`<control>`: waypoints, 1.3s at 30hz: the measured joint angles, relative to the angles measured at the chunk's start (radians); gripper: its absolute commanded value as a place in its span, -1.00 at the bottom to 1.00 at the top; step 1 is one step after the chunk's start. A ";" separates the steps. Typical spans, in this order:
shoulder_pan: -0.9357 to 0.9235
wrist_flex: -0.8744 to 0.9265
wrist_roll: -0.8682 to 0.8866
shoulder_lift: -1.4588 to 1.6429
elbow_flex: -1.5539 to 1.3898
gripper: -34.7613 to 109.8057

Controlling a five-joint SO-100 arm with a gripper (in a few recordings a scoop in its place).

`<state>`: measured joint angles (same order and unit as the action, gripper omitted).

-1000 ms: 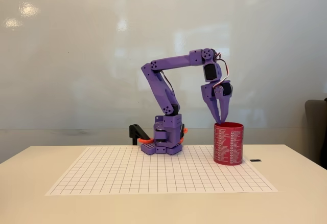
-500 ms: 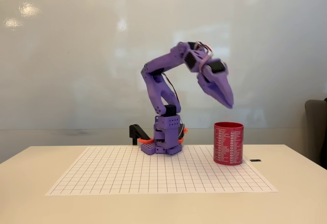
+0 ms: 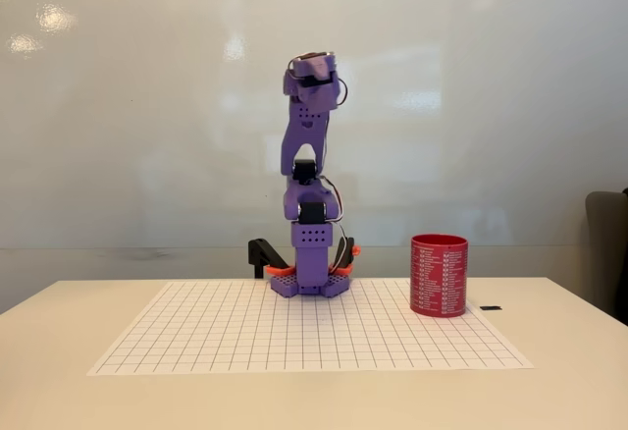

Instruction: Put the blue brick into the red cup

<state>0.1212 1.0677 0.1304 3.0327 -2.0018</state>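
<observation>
The red cup (image 3: 439,275) stands upright on the right part of the grid sheet (image 3: 245,337) on the worktop (image 3: 59,391). The purple arm (image 3: 309,204) is folded up above its base, well apart from the cup; whether the pincer is released or clenched I cannot tell

The arm (image 3: 311,185) is printed in purple plastic, fitted with black servo blocks, thin dark cables and an orange-edged base.
</observation>
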 measured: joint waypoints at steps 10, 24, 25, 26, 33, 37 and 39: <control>-0.115 0.144 -0.040 0.262 -0.245 -0.53; -0.101 0.104 -0.026 0.268 -1.035 -0.53; -0.100 0.110 -0.021 0.272 -1.035 -0.53; -0.097 0.115 -0.017 0.272 -1.035 -0.53; -0.087 0.117 -0.014 0.272 -1.035 -0.53; -0.087 0.117 -0.014 0.272 -1.035 -0.53; -0.087 0.117 -0.014 0.272 -1.035 -0.53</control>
<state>0.0337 1.1842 0.1166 3.3042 -3.0373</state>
